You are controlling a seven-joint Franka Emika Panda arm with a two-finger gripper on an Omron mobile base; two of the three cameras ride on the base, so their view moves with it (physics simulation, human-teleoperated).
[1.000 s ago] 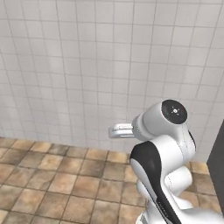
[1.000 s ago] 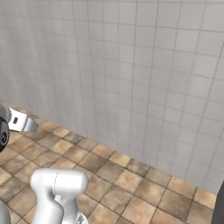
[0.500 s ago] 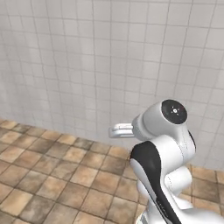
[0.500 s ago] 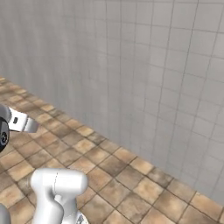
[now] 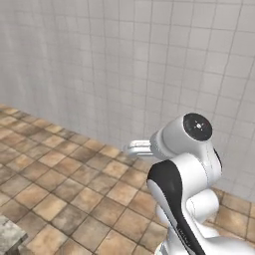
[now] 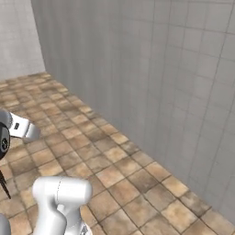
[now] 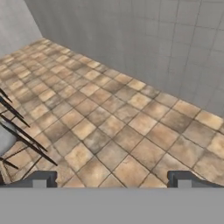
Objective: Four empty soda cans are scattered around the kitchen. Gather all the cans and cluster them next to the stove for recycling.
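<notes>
The soda cans and the stove are out of view. My gripper (image 7: 112, 180) is open, its two dark fingertips (image 7: 41, 179) far apart at the bottom of the hand view with nothing between them; past them lies brown tiled floor. The white arm (image 5: 184, 189) is folded close above the base, and its hand end (image 5: 137, 147) points towards a grey tiled wall.
A grey tiled wall (image 6: 151, 69) runs across ahead and meets another wall in a corner (image 6: 34, 41) at the far left. Thin dark legs of a chair or stool (image 7: 17, 131) stand at the hand view's left edge. A stone counter corner (image 5: 9, 236) shows at lower left.
The whole picture has shifted, so the base has driven and turned. A dark edge at the right has left the views and a room corner has come in. The arm's pose is unchanged.
</notes>
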